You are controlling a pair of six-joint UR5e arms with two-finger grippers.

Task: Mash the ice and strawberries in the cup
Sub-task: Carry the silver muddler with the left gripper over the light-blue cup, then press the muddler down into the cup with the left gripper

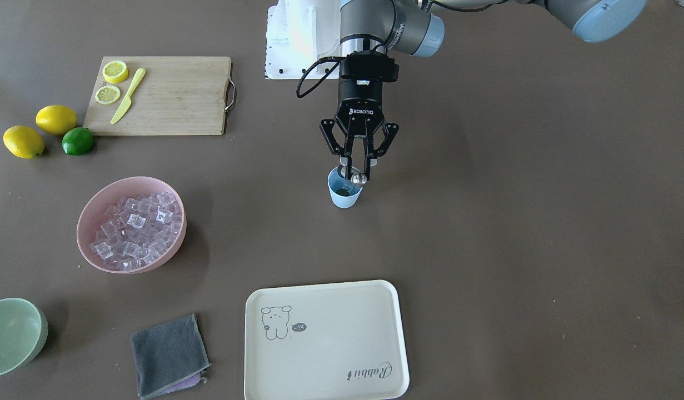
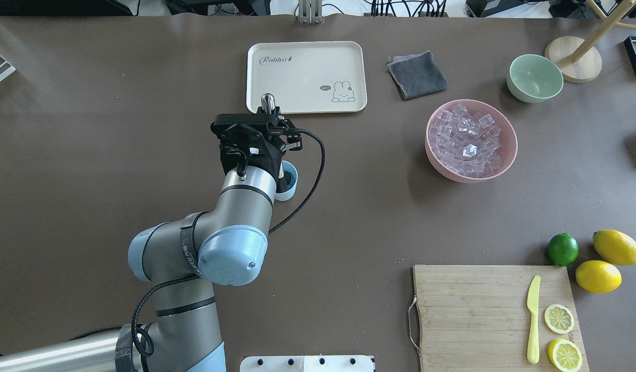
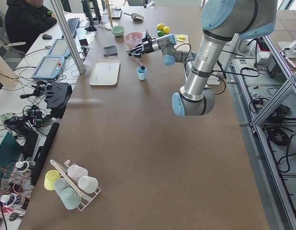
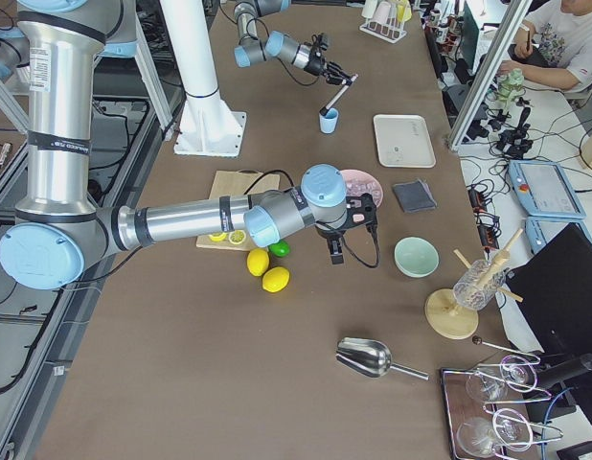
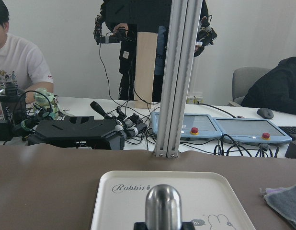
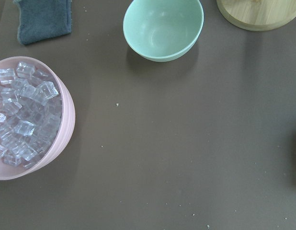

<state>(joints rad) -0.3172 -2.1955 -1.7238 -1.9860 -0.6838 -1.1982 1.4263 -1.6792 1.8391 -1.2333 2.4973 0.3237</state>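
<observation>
Left gripper. Hangs pointing nearly sideways over the cup, a little left of the table's middle. Grips a metal muddler, jaws drawn in tight on the shaft. Holds it tilted, rounded top leaning toward the far side, lower end at the cup's mouth.

Cup. Stands upright on the bare table, just on the near side of the cream tray and apart from it. Contains a small dark green bit, too small to identify.

Ice. Lies heaped in the pink bowl, well to the right of the cup.

Right gripper. Shows only in the right side view, hovering above the pink bowl; the jaws stand wide open. Looks down, through its wrist camera, on the bowl's edge and the pale green bowl.

Elsewhere. Far right: a folded grey cloth between tray and green bowl. Near right: a wooden cutting board bearing a yellow knife and two lemon slices. At the board's far right corner: a lime and two whole lemons.
</observation>
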